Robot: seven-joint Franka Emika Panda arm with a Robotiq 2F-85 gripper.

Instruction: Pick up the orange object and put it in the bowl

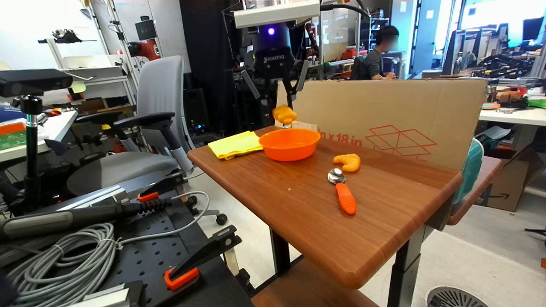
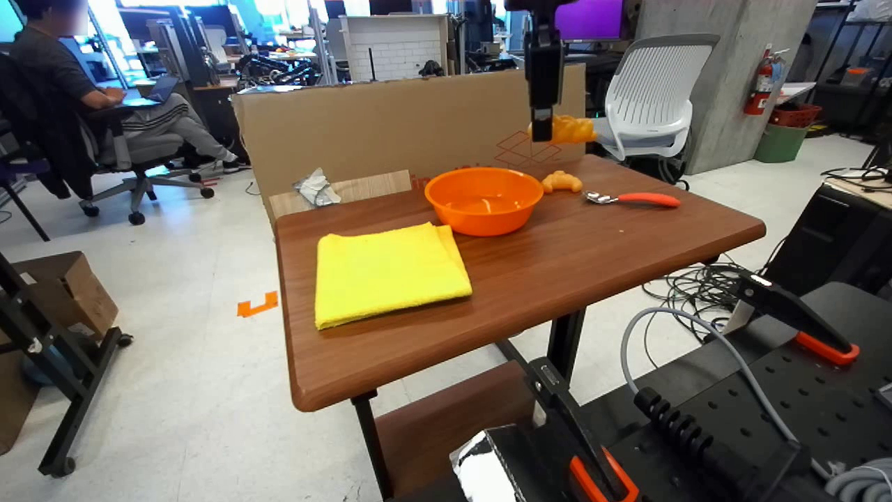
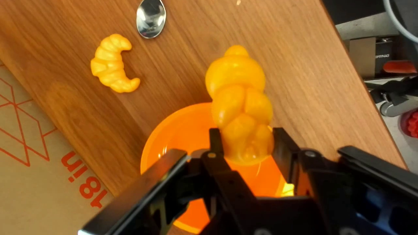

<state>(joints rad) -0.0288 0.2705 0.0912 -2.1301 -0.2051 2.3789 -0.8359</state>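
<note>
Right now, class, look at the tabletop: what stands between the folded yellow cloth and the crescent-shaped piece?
The orange bowl stands between the yellow cloth and the crescent-shaped piece; both exterior views show this.

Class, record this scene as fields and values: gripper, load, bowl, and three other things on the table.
Gripper: closed on the yellow-orange lump
Load: the lump, raised above the table
Bowl: upright on the table, lump not inside
Cloth: yellow, folded, beside the bowl
Spoon: orange-handled, lying on the table
Crescent-shaped piece: near the spoon's metal end
</note>
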